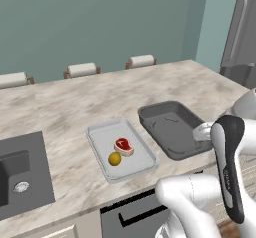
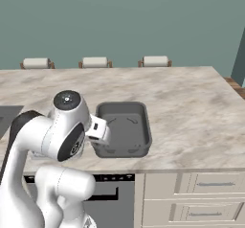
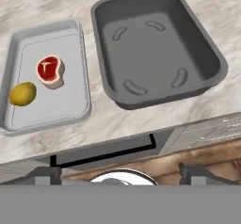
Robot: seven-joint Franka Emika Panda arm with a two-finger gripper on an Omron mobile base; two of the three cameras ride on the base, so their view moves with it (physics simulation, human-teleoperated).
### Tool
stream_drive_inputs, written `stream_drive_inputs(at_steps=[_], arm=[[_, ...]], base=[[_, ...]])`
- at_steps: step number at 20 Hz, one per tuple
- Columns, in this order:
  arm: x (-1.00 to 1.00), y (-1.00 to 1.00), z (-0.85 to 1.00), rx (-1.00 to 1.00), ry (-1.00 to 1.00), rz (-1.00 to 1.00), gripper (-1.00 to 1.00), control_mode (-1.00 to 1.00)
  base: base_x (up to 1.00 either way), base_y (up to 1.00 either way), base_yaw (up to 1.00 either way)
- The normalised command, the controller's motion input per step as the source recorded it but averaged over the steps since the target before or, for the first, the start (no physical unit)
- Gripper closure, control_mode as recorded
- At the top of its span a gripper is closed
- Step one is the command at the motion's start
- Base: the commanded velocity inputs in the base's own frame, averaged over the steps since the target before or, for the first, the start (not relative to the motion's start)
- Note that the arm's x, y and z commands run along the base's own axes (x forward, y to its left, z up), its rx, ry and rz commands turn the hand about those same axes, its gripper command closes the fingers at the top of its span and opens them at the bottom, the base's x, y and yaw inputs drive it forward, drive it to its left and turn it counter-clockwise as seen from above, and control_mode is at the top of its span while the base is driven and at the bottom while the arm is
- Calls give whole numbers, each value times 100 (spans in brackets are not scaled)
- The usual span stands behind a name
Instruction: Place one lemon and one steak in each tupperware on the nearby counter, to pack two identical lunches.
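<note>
The left base view looks forward and down from behind the arm's left, over the counter [image 1: 75,107]. The right base view faces the same way from its right, closer in. The hand view looks steeply down from above the counter edge. All three share the dark grey tupperware [image 1: 172,132] [image 2: 125,126] [image 3: 155,44], beyond the gripper [image 3: 120,171].

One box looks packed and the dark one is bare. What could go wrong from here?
1. The dark grey tupperware holds nothing, and no second lemon or steak shows on the counter, so the base may have to drive to fetch them.
2. The light grey tupperware sits close to the counter edge; a low arm swing might nudge it.
3. Lemon and steak lie loose and could roll or slide.
</note>
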Motion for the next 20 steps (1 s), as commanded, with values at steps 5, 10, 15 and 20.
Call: stream_drive_inputs(at_steps=[5, 10, 15, 20], arm=[[-39, 3, 0, -10, -3, 0, -100, -100], [-21, 27, 0, -14, -4, -4, -100, -100], [-8, 35, 1, -16, -6, -7, -100, -100], [-14, 36, -2, -11, -20, -8, -100, -100]], base=[[0, 0, 0], [0, 0, 0], [0, 0, 0], [0, 0, 0]])
